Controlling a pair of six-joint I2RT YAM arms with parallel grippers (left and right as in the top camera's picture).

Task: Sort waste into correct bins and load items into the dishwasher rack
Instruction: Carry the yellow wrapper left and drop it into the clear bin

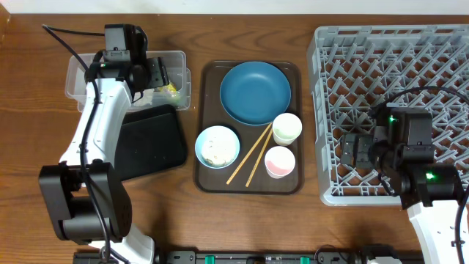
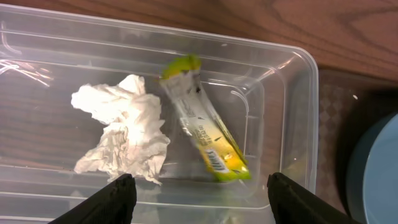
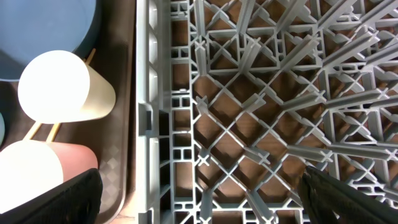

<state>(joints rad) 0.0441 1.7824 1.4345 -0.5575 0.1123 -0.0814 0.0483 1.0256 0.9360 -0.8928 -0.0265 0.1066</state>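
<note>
L gripper (image 2: 200,186) first: fingers partly open, nothing between them, hanging right over the clear tub (image 2: 292,74). I read that as a release pose, open above the bin so nothing snags.

Directly under it is the tissue (image 2: 121,130), white, crumpled, on the tub floor. The wrapper (image 2: 202,127) is just beside it, maybe touching: long, flat, whitish w/ yellow-green ends and small print, lying diagonal. Both are inside the tub, so dry waste looks sorted.

R gripper (image 3: 200,186): spread, empty, parked over the rack (image 3: 261,112) at its left wall. Prob waiting there bc it's the short hop to the cups. Just past that wall the white cup (image 3: 62,87) and pink cup (image 3: 37,171) stand mouth-up, side by side on the brown tray (image 1: 205,176).

Further out, overhead view: chopsticks (image 1: 253,154) lie in a narrow V between the cups and the bowl (image 1: 218,146). The bowl is pale blue w/ whitish scraps (image 1: 216,152) in it, so food waste isn't dumped yet, imo. The blue plate (image 1: 255,92) fills the tray's far end, flat.

The black tray (image 1: 150,139) sits near side of the tub. I see nothing in it, though the L arm covers part. Likely that's where the scraps go.

Rack itself: grey lattice, upright pegs, no dishes visible in it. Loading not begun by my read.
</note>
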